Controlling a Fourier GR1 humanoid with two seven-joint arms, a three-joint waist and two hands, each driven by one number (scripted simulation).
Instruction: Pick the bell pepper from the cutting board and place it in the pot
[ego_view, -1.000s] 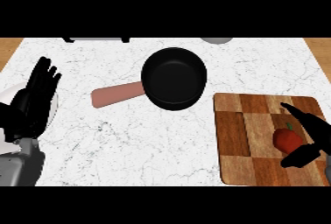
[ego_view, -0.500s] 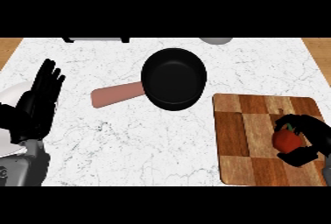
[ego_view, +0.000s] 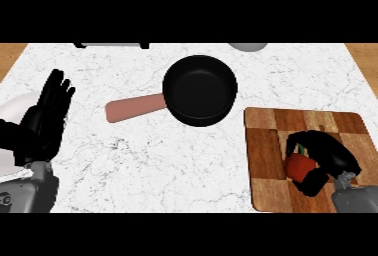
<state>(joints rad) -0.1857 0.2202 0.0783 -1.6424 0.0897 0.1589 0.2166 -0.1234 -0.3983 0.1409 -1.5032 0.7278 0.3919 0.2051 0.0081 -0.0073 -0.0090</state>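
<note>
right hand (ego_view: 327, 159) at 4 o'clock, over the wooden cutting board (ego_view: 266, 150), fingers and thumb curled round the red bell pepper (ego_view: 300, 166); pepper mostly in view between fingers and thumb, a bit of green stem showing. cannot tell whether pepper touches the board. black pot (ego_view: 199, 90) at 12 o'clock on the white marble counter (ego_view: 148, 165), reddish handle (ego_view: 133, 108) pointing toward 8 o'clock, well apart from the pepper. left hand (ego_view: 46, 120) at 9 o'clock, resting near the edge, fingers straight and up, holding nothing.
</note>
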